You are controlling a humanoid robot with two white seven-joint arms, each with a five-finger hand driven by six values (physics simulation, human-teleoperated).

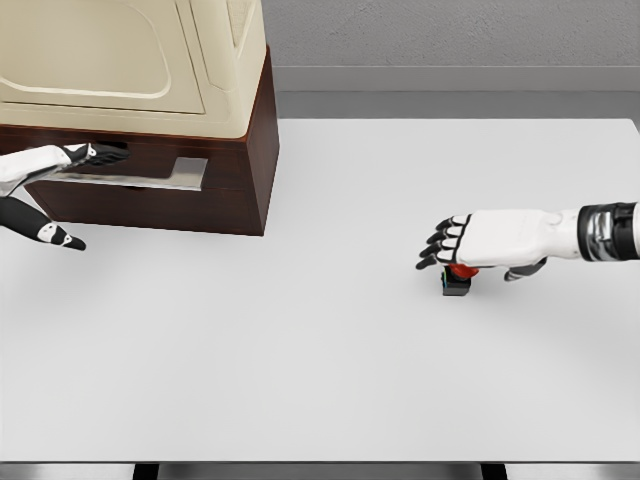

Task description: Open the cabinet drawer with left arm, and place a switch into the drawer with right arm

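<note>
- White surface [300,380] is filling most of the view, with a grey wall running behind it
- Cabinet [150,110], cream above a dark brown base, is sitting at the far left corner
- Drawer [140,178] in the brown base is showing a pale metal handle and is looking barely pulled out
- Left hand [70,160] is reaching to that handle, fingers [105,153] stretched along it and thumb hanging below; a firm grip cannot be told
- Right hand [490,240] is hovering flat, fingers apart, just over the switch [458,280], a small black and red piece lying on the surface well apart from the cabinet
</note>
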